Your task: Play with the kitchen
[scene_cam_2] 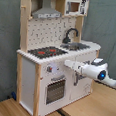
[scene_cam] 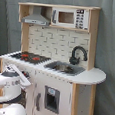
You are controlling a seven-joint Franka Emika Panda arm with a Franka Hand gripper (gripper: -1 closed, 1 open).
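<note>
Where it stands, the kitchen [scene_cam_2: 51, 58] looks white and wooden.

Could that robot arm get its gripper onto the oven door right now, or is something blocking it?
Probably yes. In the second exterior view the gripper is just in front of the kitchen's front panel, and nothing stands between it and the oven door below.

The tall white and light-wood toy kitchen [scene_cam: 56, 58] fills the first exterior view. Its black-red hob [scene_cam: 30, 56] sits at nine o'clock from the grey sink [scene_cam: 64, 68] and black tap [scene_cam: 78, 55]. The white robot arm [scene_cam: 8, 81] reaches in at seven o'clock.
</note>
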